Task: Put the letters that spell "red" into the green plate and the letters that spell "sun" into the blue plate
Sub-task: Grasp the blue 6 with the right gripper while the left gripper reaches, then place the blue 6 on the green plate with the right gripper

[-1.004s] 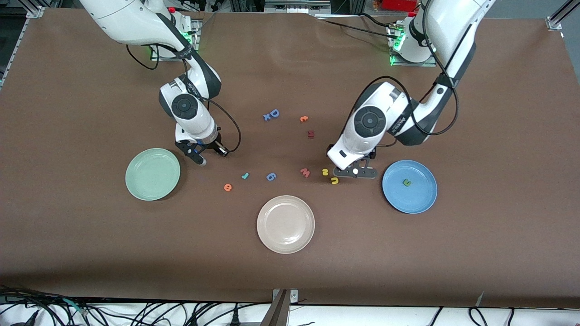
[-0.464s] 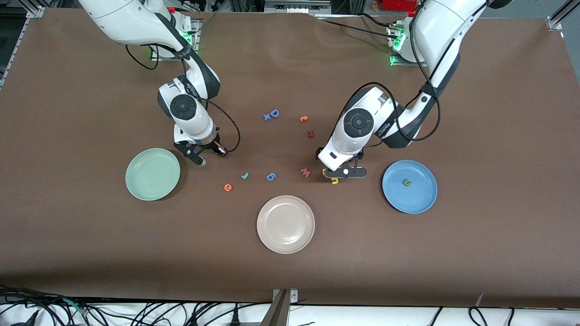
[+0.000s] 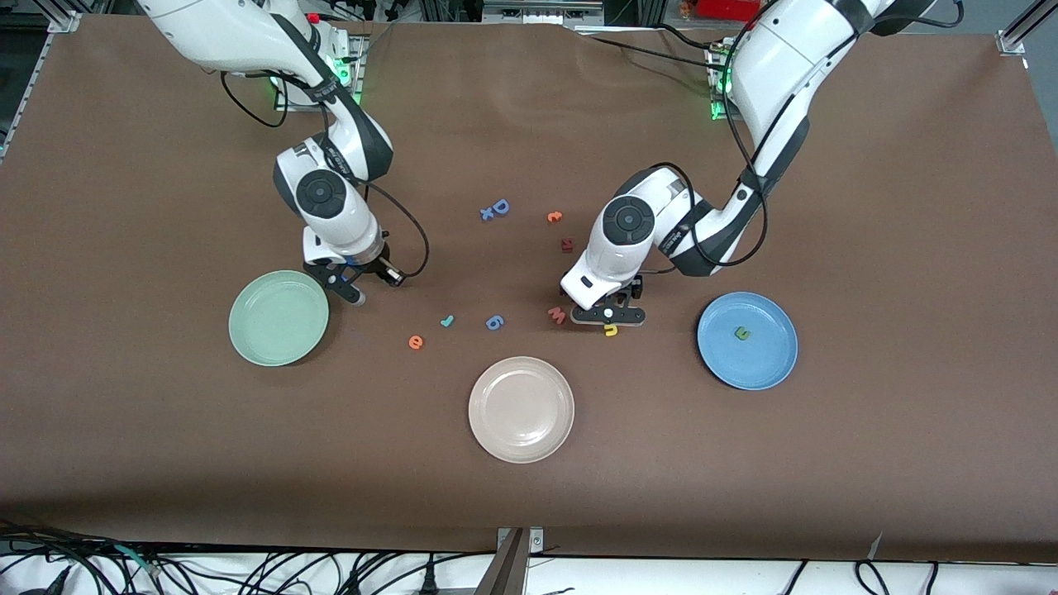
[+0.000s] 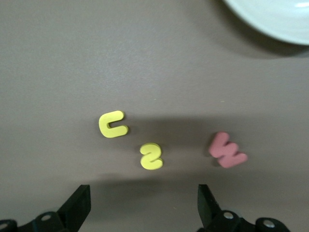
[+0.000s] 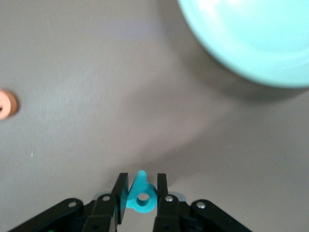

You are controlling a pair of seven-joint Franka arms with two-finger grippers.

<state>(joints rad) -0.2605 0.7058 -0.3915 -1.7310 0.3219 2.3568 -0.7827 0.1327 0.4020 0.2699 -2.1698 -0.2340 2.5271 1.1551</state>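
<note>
The left end effector hangs low over the yellow "s", fingers spread wide and empty. In the left wrist view the "s" lies centred between the fingers, just ahead of the tips. The yellow "u" lies just beside the "s", nearer the front edge of the surface. The pink "w" lies just beside it toward the right arm's end. Judgement: a straight descent should bracket the "s"; the "u" and "w" lie close enough to be nudged.

The right end effector is clamped on the teal "d", the letter upright between the pads. It is up just off the rim of the green plate, on the side toward the left arm's end. Judgement: a short move toward the right arm's end brings it over the plate.

Containers:
- Green plate: holds nothing.
- Blue plate: holds the dark green "n".
- Beige plate: holds nothing.

The teal "r" and orange "e" lie on the surface between the green plate and the "w". The right arm is the nearer to both.
</note>
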